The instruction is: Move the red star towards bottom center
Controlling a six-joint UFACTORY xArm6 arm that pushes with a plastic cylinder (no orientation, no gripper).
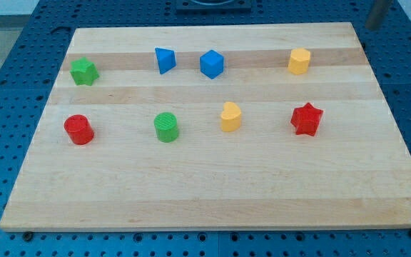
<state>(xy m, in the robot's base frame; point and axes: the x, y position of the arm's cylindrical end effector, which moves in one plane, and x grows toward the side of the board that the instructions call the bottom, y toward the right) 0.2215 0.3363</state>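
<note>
The board (212,207) lies bare across its whole near strip, at the view's bottom; that strip's middle is where the red star (306,119) should end up.

Taking the star as landmark: it sits in the nearer of two rows, at the view's right end, well apart from everything. To its left in that row stand a yellow block (230,116), then a green cylinder (166,127), then a red cylinder (78,129) farthest left. Beyond the star, toward the view's top, a yellow hexagon (299,61) stands almost straight behind it; left of that come a blue cube (211,63), a blue wedge (165,60) and, far left, a green star (84,71).

At the view's top right corner, off the board and far beyond the star, a blurred dark shape (378,13) may be the rod; my tip cannot be made out, so where it stands relative to the blocks is unknown. There are no jaws on this rig, so nothing to open or close.

To do the step well, I judge the tip should come round to the star's far right side, passing right of the yellow hexagon, and make contact on the face opposite the target. Push down and leftward on a diagonal through the star's centre, since its points may make it spin off line. The path looks clear; the yellow block stays left of it.
</note>
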